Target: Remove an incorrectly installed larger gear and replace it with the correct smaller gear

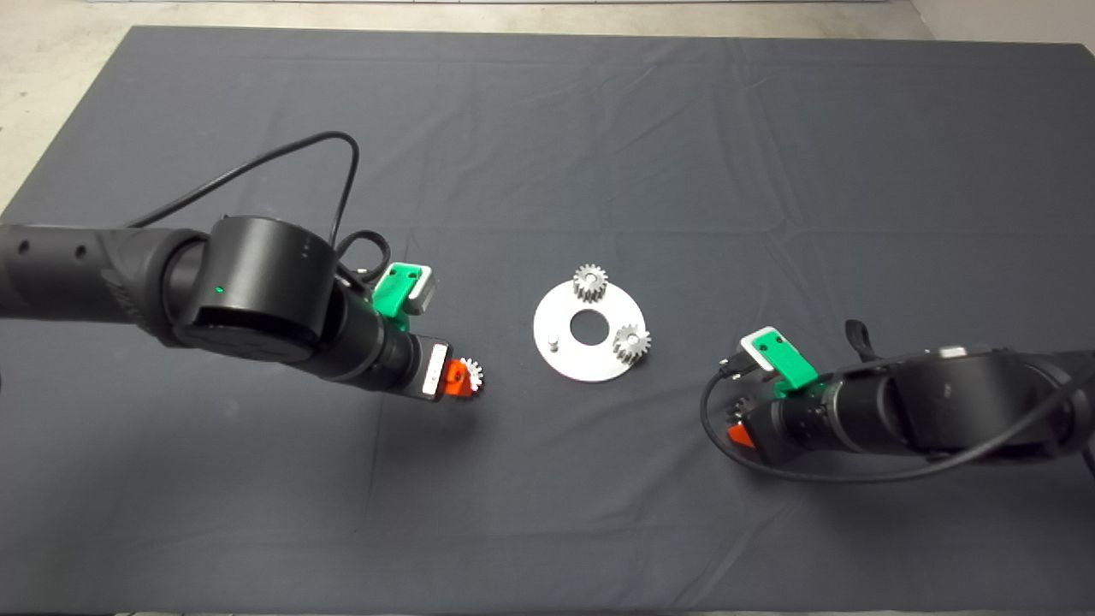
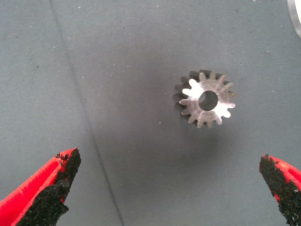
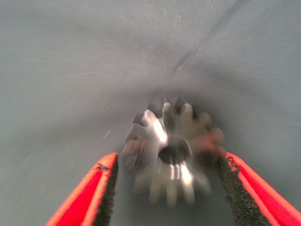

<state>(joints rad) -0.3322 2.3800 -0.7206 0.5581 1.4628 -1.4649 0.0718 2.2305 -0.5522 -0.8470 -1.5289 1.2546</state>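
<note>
The smaller gear (image 2: 205, 99), bright silver with short straight teeth, lies flat on the mat (image 1: 547, 128), left of the round silver plate (image 1: 571, 359). My left gripper (image 2: 168, 157) hovers over it, open wide, with the gear just past its fingertips (image 1: 469, 376). The larger gear (image 3: 171, 150), dull grey with flared teeth, sits between the fingers of my right gripper (image 3: 169, 157). A narrow gap shows beside one pad (image 3: 108, 188), and the gear looks smeared. That right gripper (image 1: 737, 425) is low over the mat, right of the plate.
The plate carries two bright gears (image 1: 590, 282) (image 1: 631, 342) and one bare peg (image 1: 553, 344) around a centre hole. Cables loop off both wrists. Pale floor borders the mat's far edge.
</note>
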